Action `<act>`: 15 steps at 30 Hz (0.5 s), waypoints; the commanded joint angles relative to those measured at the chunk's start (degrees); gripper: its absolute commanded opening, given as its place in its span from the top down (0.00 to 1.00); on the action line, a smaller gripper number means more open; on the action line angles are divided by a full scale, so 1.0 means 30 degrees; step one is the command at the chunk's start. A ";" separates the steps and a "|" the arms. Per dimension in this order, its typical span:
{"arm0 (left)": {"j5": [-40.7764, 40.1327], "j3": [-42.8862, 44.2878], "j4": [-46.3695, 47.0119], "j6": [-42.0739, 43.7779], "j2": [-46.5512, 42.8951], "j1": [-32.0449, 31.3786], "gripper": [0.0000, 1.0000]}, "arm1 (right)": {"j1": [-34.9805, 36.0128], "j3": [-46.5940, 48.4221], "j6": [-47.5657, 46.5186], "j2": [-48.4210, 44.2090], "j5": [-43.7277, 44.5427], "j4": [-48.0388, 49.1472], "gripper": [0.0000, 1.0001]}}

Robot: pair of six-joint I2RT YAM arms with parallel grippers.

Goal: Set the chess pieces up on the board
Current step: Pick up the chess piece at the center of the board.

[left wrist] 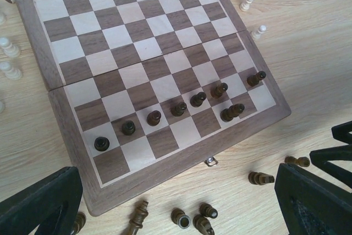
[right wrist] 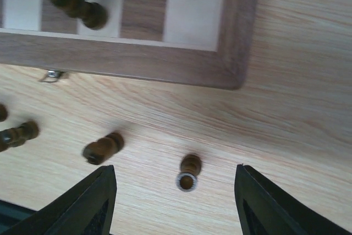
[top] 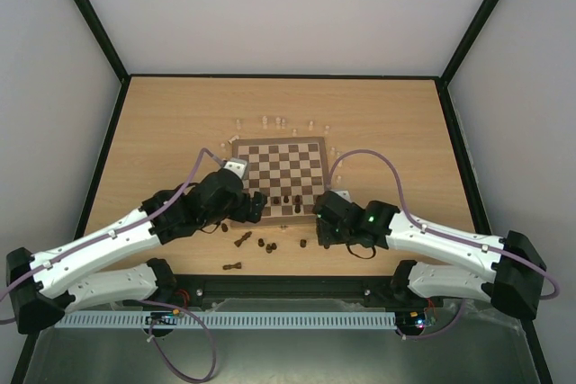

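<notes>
Low in the right wrist view: right end effector (right wrist: pixel 175 175) open and empty, fingers (right wrist: pixel 93 202) set either side of an upright dark rook (right wrist: pixel 188 172) on the surface (right wrist: pixel 297 114). Nearly centred in the gap, a touch right of middle, touching neither finger. Long axis up-down in frame, ringed top toward the bottom edge, base toward the board (right wrist: pixel 137 61) above. Crosswise to the closing line, so probably a straight pinch across the stem. Clearly the right arm's pick.

Left of it, outside the gap, a second upright dark piece (right wrist: pixel 103 147).

Left end effector (left wrist: pixel 179 199) wide open too, holding nothing, by the board's lower edge.

Farther up, a slanting row of dark pawns (left wrist: pixel 178 108) upright on the board. Beyond the far edge, pale pieces (top: pixel 270 121) loose on the surface.
</notes>
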 commanded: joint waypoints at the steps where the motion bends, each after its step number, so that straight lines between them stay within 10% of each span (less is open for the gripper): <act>1: 0.0319 -0.0309 0.0939 0.0704 0.0638 0.0231 0.01 | 0.0172 -0.0832 0.1738 -0.0126 0.0905 -0.1756 0.41; 15: 0.1353 -0.0725 0.1671 0.1460 0.1425 0.0976 0.01 | 0.1135 -0.0683 0.1534 0.2589 0.0022 -0.1255 0.57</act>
